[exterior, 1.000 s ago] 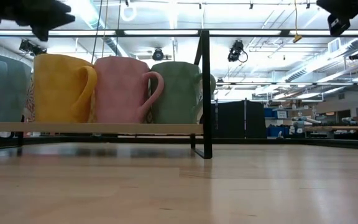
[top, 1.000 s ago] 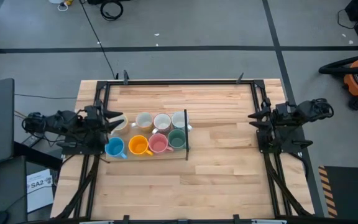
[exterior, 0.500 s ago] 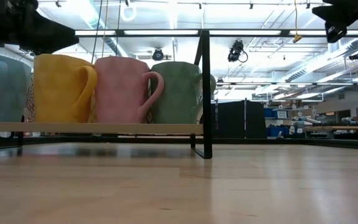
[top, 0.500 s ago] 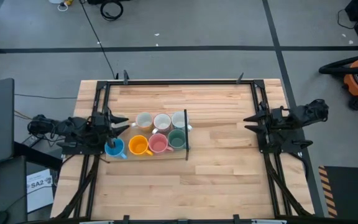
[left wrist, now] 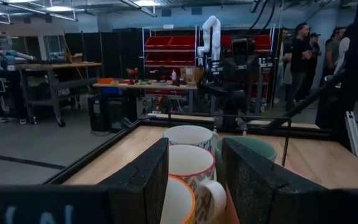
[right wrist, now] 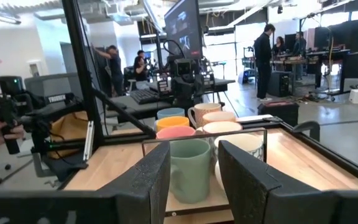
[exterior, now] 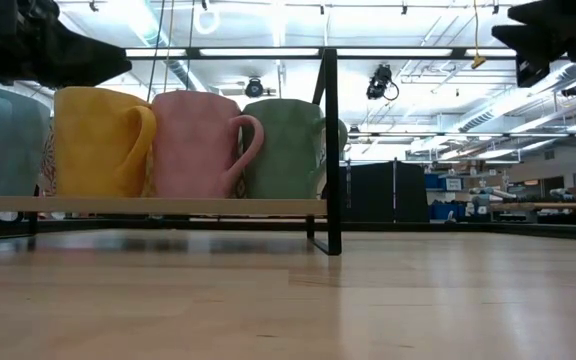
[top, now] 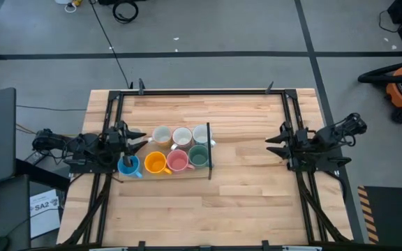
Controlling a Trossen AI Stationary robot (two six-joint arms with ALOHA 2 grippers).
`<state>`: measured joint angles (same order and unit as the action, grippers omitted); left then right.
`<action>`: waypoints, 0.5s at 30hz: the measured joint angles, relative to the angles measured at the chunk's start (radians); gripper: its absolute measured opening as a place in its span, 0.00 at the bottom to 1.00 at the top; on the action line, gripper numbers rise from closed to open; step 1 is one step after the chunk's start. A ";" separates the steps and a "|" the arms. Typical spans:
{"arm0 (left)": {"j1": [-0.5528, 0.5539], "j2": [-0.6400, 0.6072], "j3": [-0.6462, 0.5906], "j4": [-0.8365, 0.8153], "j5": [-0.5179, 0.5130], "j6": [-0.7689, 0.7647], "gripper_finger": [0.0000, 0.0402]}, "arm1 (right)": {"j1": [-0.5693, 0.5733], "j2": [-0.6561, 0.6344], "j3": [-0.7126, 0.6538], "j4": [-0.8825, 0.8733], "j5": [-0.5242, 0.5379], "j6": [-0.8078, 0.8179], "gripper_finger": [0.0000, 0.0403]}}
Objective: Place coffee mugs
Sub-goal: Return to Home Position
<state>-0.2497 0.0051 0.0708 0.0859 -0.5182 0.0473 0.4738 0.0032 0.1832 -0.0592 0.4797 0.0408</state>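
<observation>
Colourful round ceramic coffee mugs [top: 178, 161] filled the low black-framed wooden shelf [top: 209, 155] in two rows, the left gripper [top: 132, 137], fingers apart and empty, had drawn back beside them, and the right gripper [top: 273, 143], also apart and empty, hung farther off, so placing looked done.

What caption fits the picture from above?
Colourful mugs sit on the shelf, left pincer and right pincer open at either side.

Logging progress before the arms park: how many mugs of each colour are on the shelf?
Blue mug: 1
Yellow-orange mug: 1
Pink mug: 1
Green mug: 1
White or cream mugs: 3
Orange-rimmed mug: 1
Total: 8
</observation>
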 joint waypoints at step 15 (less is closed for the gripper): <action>0.000 0.000 0.000 -0.006 0.000 0.002 0.39 | -0.165 0.001 -0.177 0.289 -0.119 -0.069 0.35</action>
<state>-0.2497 0.0052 0.0708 0.0795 -0.5182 0.0490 0.3087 0.0042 0.0059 0.2302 0.3603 -0.0286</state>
